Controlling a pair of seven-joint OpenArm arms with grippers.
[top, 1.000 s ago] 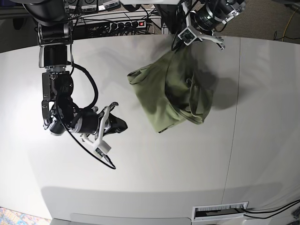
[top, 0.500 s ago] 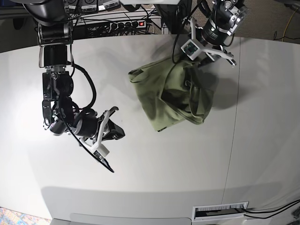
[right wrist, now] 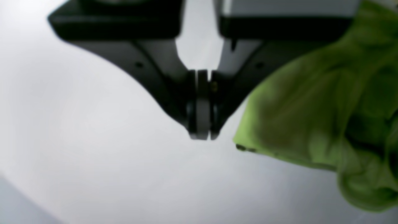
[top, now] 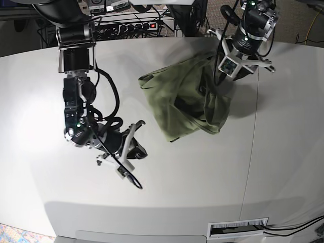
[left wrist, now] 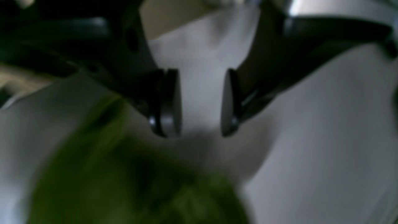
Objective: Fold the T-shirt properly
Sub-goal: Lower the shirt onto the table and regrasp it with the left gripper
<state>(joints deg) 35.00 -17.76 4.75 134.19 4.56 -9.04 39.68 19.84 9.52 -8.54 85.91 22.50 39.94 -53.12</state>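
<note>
T-shirt [top: 185, 101]: olive-green, lying in a rumpled heap on the far-centre part of the table, partly doubled over itself; flatter toward the left arm's opposite side, bunched into thick folds at the edge nearest the left arm.
T-shirt edges: one folded corner pointing toward the near side of the table; a hem or sleeve opening showing at the far left of the heap in the base view.
T-shirt in left wrist view [left wrist: 133, 186]: blurred green mass below the pads, not between them.
T-shirt in right wrist view [right wrist: 323, 124]: bright green crumpled cloth to the right of the fingertips, with a stitched hem along its lower edge; apart from the tool.
Left tool [top: 242, 62]: above the far right edge of the heap, pointing down; released, pads [left wrist: 169, 102] standing apart with bare table showing in the gap, gripping nothing.
Right tool [top: 135, 144]: held well above bare table, well apart from the cloth, on the base view's left; clenched, pads [right wrist: 202, 105] pressed flat together with nothing between them.
Table [top: 167, 192]: pale grey, smooth, with a seam running front to back on the base view's right; shadow of the heap falling toward that seam.
Cables [top: 129, 174]: black lead looping along the right arm.
Power strip [top: 136, 25]: behind the far edge of the table, red switch lit, among tangled wires.
Vent slot [top: 238, 228]: white slotted panel at the near edge of the table.
</note>
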